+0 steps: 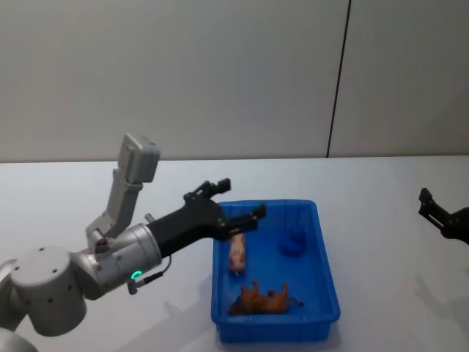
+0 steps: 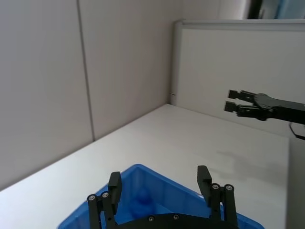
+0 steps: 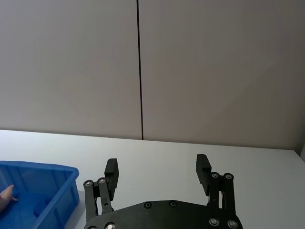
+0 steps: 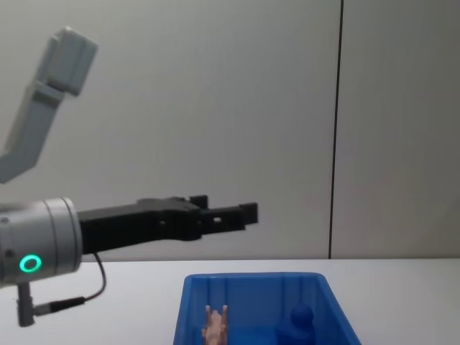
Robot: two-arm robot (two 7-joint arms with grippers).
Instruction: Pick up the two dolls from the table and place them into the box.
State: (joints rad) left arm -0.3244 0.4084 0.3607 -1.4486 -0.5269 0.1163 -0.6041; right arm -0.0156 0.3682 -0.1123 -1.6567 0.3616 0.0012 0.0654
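Both dolls (image 1: 237,251) (boxed), pincers (image 1: 238,201) empty

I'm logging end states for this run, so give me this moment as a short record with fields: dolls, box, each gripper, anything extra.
pinkish-tan doll: lying inside the box, near its left wall
dark blue doll: inside the box, right of the pinkish-tan one
box: blue bin standing on the white table
left gripper: open, empty, held above the box's far left corner
right gripper: open, empty, off to the right, above the table
extra: a brown toy animal lies at the box's near end
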